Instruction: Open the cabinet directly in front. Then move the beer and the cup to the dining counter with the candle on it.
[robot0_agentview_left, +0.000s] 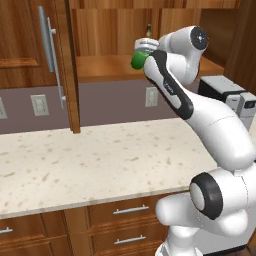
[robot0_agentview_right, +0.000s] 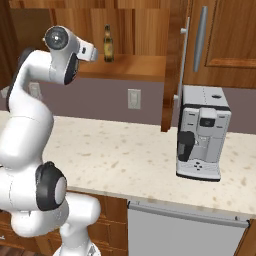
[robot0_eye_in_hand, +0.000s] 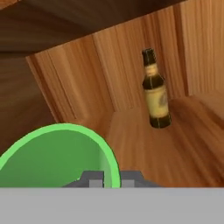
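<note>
Cabinet (robot0_agentview_left: 60, 75) open. Gripper (robot0_eye_in_hand: 105, 177) fingers pinched on cup (robot0_eye_in_hand: 57, 157) rim, cup lifted at shelf front. Beer (robot0_eye_in_hand: 155, 89) on shelf behind. Withdraw straight out, keep cup level, clear the door edge.

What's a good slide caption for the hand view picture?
Gripper shut on the green cup rim inside the open cabinet, with the beer standing upright on the shelf behind.
</note>
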